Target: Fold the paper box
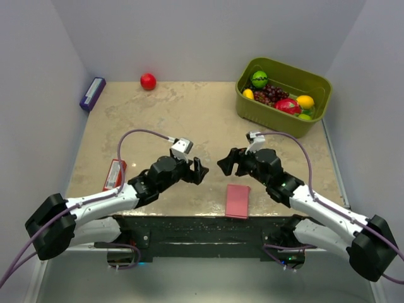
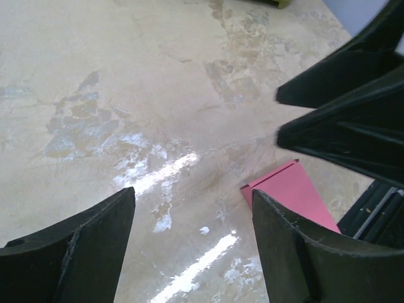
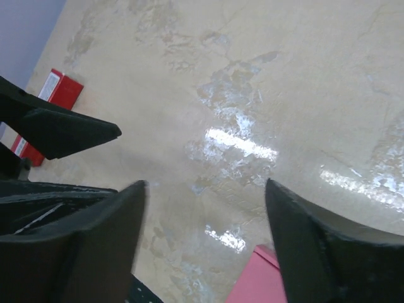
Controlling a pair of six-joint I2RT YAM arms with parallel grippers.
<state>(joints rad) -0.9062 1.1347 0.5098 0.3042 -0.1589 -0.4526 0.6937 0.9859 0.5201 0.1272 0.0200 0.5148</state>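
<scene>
We find the paper box (image 1: 238,201) lying flat at lower centre-right of the top view, long axis running up the frame. The left gripper (image 1: 201,170) and right gripper (image 1: 224,165) hover above it, jaws spread and empty. The right is nearer.

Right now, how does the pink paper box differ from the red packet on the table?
The paper box is plain pink; the red packet carries a white label. The paper box lies at the near edge of the table, right of centre; the red packet lies by the left edge. Both lie flat on the table.
</scene>
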